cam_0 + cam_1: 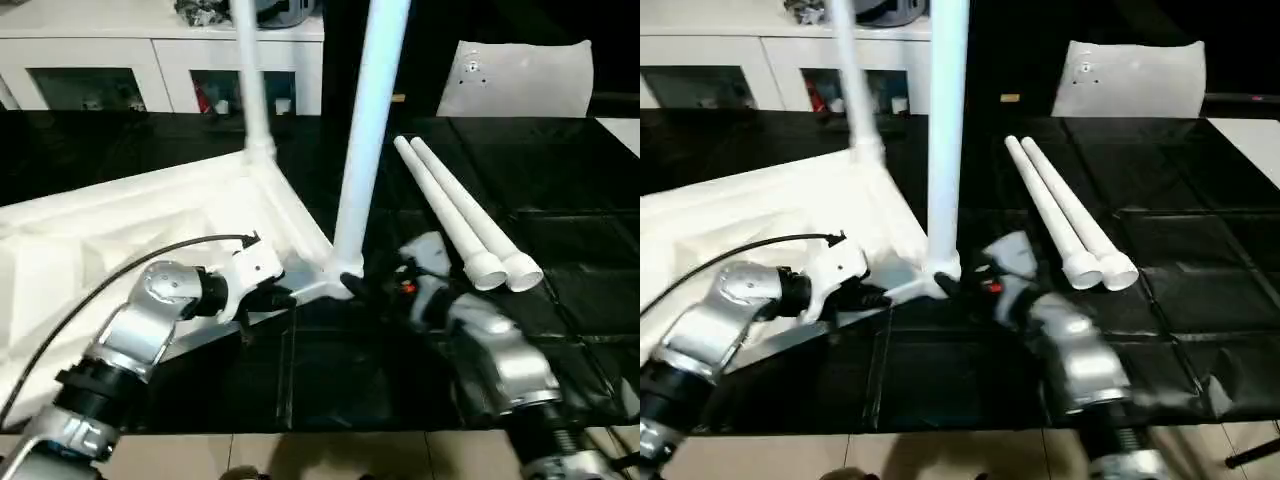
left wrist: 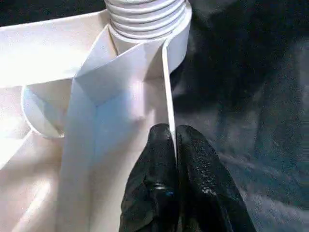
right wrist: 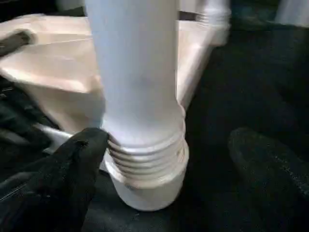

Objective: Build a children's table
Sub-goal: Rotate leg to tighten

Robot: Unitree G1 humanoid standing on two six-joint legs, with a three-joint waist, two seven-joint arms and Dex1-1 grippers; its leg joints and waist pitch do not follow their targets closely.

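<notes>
Left gripper (image 2: 174, 140) clamped on thin edge wall of white table top (image 2: 116, 111); threaded leg (image 2: 145, 14) at 12 o'clock.

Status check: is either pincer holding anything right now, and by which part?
Left pincer is shut on the table top's thin rim wall beside the corner socket. Right pincer is open, its fingers flanking the threaded base of the upright leg.

The table top (image 1: 120, 240) and its legs (image 1: 365, 130) look like smooth white plastic with a slight sheen, the leg end ridged with threads (image 3: 145, 162). The floor (image 1: 560, 200) is light beige tile. The forearms (image 1: 495, 360) look like brushed silver metal, the fingers (image 2: 169, 188) matt black.
</notes>
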